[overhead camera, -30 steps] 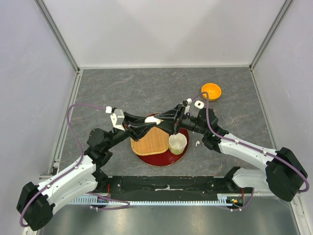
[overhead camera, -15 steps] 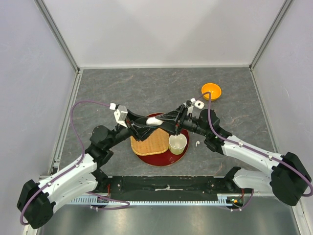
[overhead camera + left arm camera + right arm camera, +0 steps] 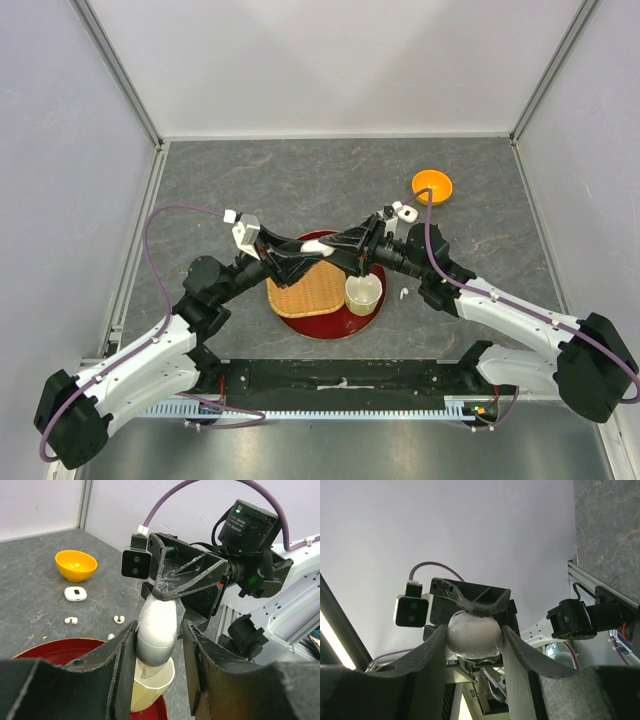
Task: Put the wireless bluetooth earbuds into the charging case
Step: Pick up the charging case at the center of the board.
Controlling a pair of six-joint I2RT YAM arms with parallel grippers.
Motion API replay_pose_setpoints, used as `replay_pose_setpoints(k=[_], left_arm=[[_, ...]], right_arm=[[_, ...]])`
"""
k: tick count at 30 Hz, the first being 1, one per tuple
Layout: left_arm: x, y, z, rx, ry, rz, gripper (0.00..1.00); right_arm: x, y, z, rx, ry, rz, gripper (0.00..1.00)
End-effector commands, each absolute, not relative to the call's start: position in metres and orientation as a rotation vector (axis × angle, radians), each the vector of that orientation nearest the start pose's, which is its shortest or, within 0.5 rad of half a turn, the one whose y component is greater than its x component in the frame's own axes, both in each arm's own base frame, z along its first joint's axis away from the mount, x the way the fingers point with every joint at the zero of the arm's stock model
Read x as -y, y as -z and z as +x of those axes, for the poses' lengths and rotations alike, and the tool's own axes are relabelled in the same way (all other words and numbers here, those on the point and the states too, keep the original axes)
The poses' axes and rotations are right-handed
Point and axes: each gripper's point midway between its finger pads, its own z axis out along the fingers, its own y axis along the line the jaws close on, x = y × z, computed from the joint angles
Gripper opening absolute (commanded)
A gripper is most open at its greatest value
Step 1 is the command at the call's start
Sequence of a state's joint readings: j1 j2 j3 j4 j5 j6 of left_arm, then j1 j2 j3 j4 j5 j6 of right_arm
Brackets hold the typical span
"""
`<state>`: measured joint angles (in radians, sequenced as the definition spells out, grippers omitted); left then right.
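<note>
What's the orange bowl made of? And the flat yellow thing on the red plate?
The orange bowl looks like smooth, slightly shiny plastic: even colour, soft gleam inside. The flat tan mat looks like woven straw or bamboo: its criss-cross weave shows. I can't be sure of either.

A dark grey, stone-veined bench [image 3: 300, 180] is lying inside a booth. A plain pale far wall [image 3: 330, 60] is closing it off at the back, while a left wall [image 3: 50, 150] and a right wall [image 3: 600, 150] of the same pale lilac-white are slanting in at the sides. Silver metal posts are running down the two far corners, one on the left [image 3: 120, 70] and one on the right [image 3: 550, 68]. A white slotted duct [image 3: 330, 412] is stretching along the near edge, with a brushed grey metal surface [image 3: 330, 450] lying nearer still. Soft, even light is washing over the walls. In the right wrist view a bright strip [image 3: 335, 645] is glowing at the lower left.
</note>
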<state>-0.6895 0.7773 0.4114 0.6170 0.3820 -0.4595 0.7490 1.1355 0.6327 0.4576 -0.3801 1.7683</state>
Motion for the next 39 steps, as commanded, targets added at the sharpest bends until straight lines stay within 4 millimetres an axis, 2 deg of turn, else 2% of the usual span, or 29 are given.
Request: replay_pose_setpoints(k=[1, 5, 13, 21, 36, 39], left_arm=[[0.26, -0.304, 0.19, -1.282, 1.204, 0.483, 0.47], [0.261, -0.298, 0.192, -1.3, 1.192, 0.494, 0.53], [0.262, -0.303, 0.194, -1.247, 1.155, 0.532, 0.53], [0.265, -0.311, 0.195, -1.212, 1.166, 0.531, 0.5], [0.268, -0.31, 0.196, -1.214, 1.171, 0.527, 0.42], [0.268, -0.309, 0.196, -1.217, 1.175, 0.526, 0.35]], right_arm=[[-0.328, -0.312, 0.203, -1.941, -2.156, 0.676, 0.0], [-0.327, -0.319, 0.202, -1.91, -2.199, 0.682, 0.0], [-0.33, -0.317, 0.197, -1.944, -2.248, 0.703, 0.0], [-0.331, -0.314, 0.198, -1.956, -2.248, 0.717, 0.0], [-0.333, -0.312, 0.197, -1.969, -2.265, 0.719, 0.0], [-0.333, -0.312, 0.197, -1.966, -2.277, 0.725, 0.0]])
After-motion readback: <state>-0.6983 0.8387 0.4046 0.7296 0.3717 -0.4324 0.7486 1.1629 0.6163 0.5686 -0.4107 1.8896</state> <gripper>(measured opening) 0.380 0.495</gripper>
